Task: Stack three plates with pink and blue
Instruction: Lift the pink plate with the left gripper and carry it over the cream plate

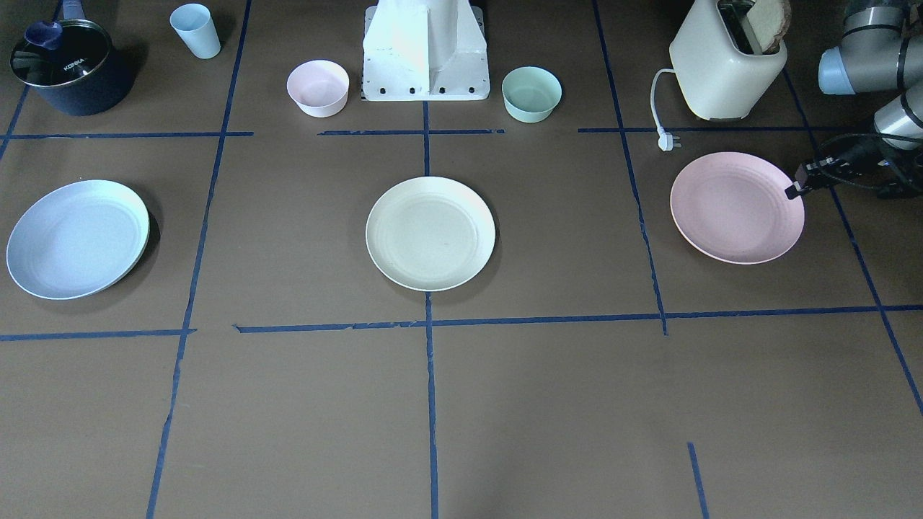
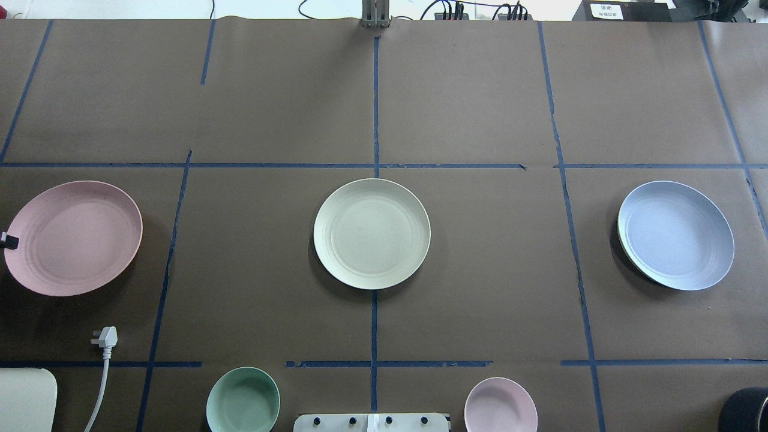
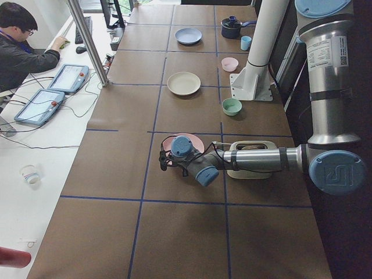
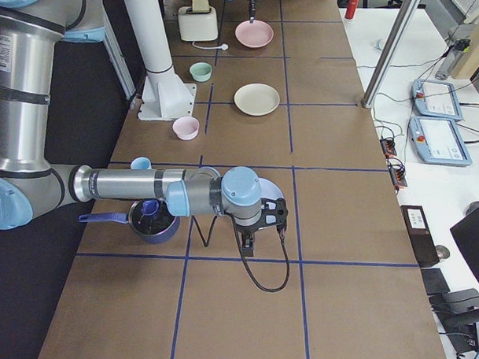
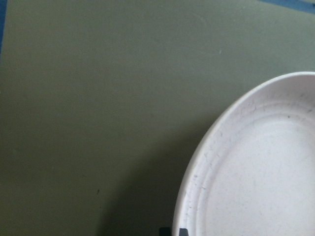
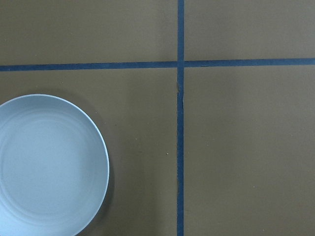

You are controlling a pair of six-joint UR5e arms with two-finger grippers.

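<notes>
The pale pink plate (image 1: 735,207) is at the robot's left, the cream-yellow plate (image 1: 430,233) in the middle, and the light blue plate (image 1: 76,239) at the robot's right. My left gripper (image 1: 793,191) is at the pink plate's outer rim. In the left wrist view its dark tips (image 5: 173,231) stand close together on that rim, so it looks shut on it. The pink plate (image 2: 72,237) casts a wide shadow. My right gripper (image 4: 261,226) hangs past the blue plate's outer edge and shows only in the exterior right view. I cannot tell whether it is open or shut.
A cream toaster (image 1: 725,61) with bread and its loose plug (image 1: 668,140) stand behind the pink plate. A small pink bowl (image 1: 318,87) and a mint bowl (image 1: 531,93) flank the robot base (image 1: 425,50). A dark pot (image 1: 68,65) and a blue cup (image 1: 196,30) sit behind the blue plate.
</notes>
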